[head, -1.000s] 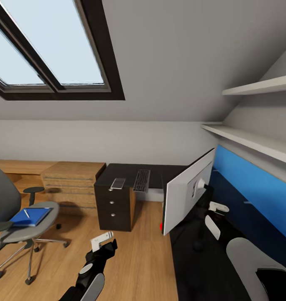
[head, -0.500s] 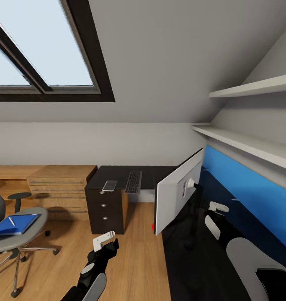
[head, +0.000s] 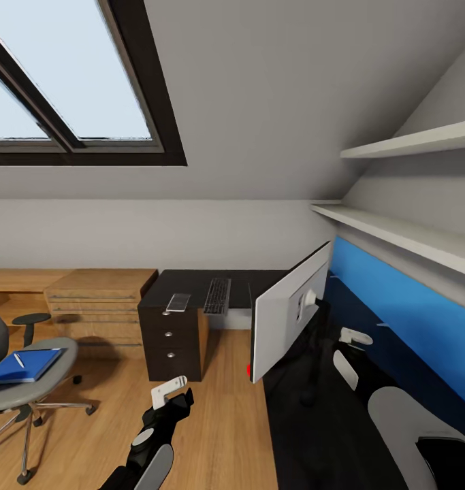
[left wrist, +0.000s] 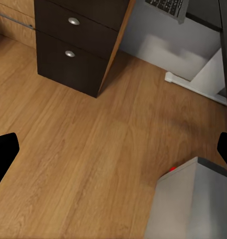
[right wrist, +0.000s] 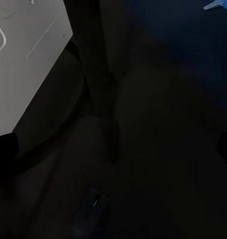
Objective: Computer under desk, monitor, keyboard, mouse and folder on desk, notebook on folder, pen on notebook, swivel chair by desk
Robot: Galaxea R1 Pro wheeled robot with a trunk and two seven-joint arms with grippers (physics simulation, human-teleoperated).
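We see the attic bedroom's sloped white ceiling (head: pixel 280 88) across the top of the head view, with a dark-framed skylight (head: pixel 69 102) at the upper left. Two long white wall shelves (head: pixel 409 238) run down the right edge above a bright-blue wall panel (head: pixel 409 320). The light wood floor (head: pixel 218 422) fills the lower centre.

The large L-shaped desk with a black top (head: pixel 191 280) sits at mid-frame and continues down the lower right; its black three-drawer unit with round silver knobs (head: pixel 169 344) stands below the left end. Left of it is a light-wood drawer chest (head: pixel 99 303).

The wide flat monitor (head: pixel 290 316) stands on the desk right of centre, its pale grey back turned to us, a red dot at its lower corner, and it blocks our sight of the desk behind it. The grey-seated swivel chair (head: pixel 28 388) is at the lower left edge, well apart from the desk. The flat bright-blue folder (head: pixel 24 365) lies on its seat with the thin white pen (head: pixel 18 360) on top.

The slim keyboard with black keys (head: pixel 217 296) lies on the desk at centre; just left of it rests a small grey rectangle (head: pixel 178 302), which may be the notebook. In the right wrist view we make out a small dark rounded mouse (right wrist: pixel 95 205) on the black top near the monitor's stand.

The left gripper (head: pixel 169 390) hangs over the floor at lower centre, fingers spread wide. The right gripper (head: pixel 351 340) hovers over the desk beside the monitor, its fingers likewise apart
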